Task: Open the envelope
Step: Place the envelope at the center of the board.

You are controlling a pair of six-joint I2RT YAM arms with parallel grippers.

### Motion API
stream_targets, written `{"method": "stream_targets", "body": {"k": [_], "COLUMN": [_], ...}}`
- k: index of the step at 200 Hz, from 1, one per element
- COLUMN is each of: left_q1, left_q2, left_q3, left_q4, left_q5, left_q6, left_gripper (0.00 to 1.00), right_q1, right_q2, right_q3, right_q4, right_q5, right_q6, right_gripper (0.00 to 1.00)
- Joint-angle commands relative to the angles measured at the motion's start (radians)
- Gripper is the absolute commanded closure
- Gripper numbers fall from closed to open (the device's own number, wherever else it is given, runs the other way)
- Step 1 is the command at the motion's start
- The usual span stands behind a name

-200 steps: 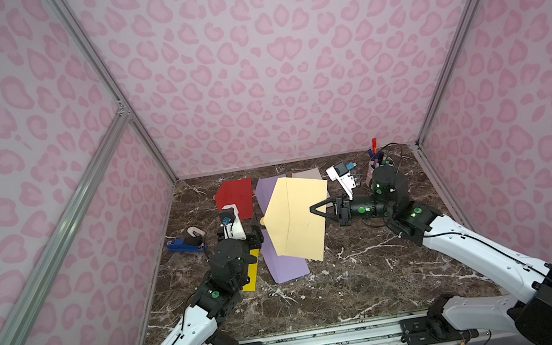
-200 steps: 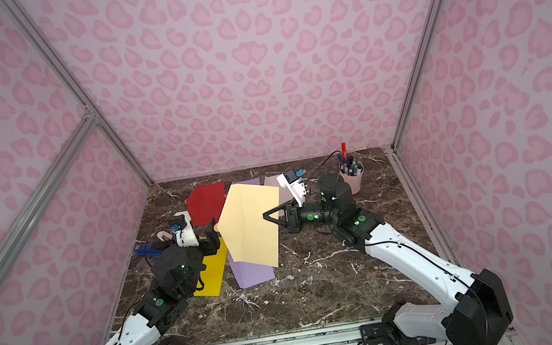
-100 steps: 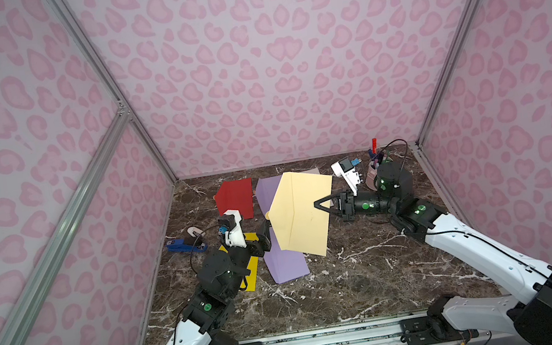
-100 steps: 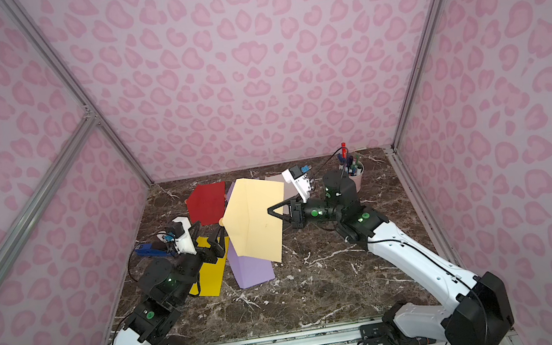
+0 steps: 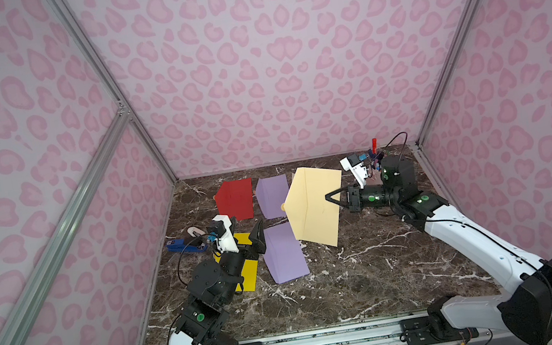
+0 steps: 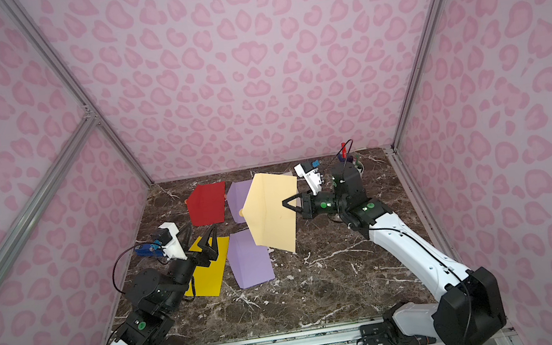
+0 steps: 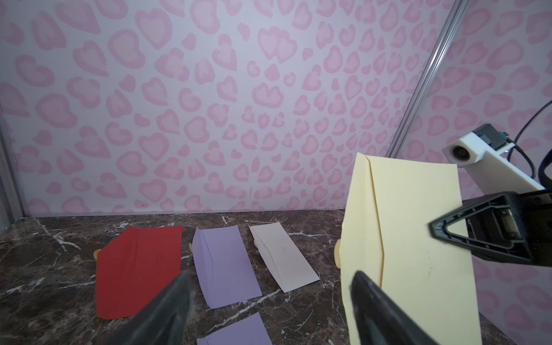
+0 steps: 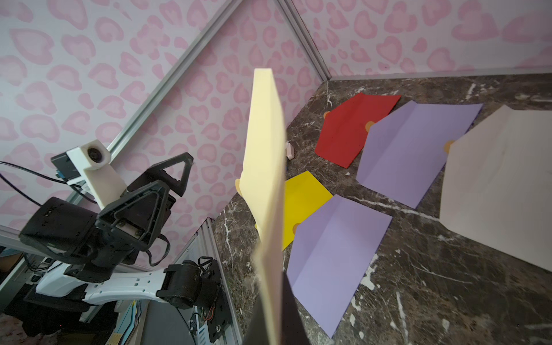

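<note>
bright even light, faint shadows, close jaws blurred, edges bowed

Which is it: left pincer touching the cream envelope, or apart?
Apart. In a top view the open left pincer hangs above the yellow envelope, and a purple envelope shows between it and the cream envelope gripped by the right pincer.

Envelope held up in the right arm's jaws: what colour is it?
The envelope is plain pale cream-yellow with no print, and it shows best in the left wrist view.

Wht arms (image 5: 467, 238), blk joints (image 5: 541, 297), grn dots (image 5: 425, 198)
</note>
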Motion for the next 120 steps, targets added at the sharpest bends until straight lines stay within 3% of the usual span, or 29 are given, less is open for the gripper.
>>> {"method": "stream_targets", "body": {"k": [1,55,120], "left_q1": [0.0,0.0,0.0], "left_q2": [0.005,0.059,0.071], "left_q3": [0.003,0.007,0.008], "left_q4": [0.0,-0.008,-0.019], "left_q5": [-0.033,-0.042,-0.044], "left_q6": [-0.001,-0.003,-0.008], "left_gripper": [0.15,0.15,0.15], "right_q1": [-0.015,-0.017,-0.031], "right_q2": [0.01,0.038,0.278], "right_q3": [-0.067,-0.186,-0.16], "right_q4": [-0.083,-0.099,-0.115], "right_q5": [-0.011,-0.018,-0.026], "right_q6": [-0.056,-0.09,-0.165], "right_gripper": [1.0,1.0,1.0]}}
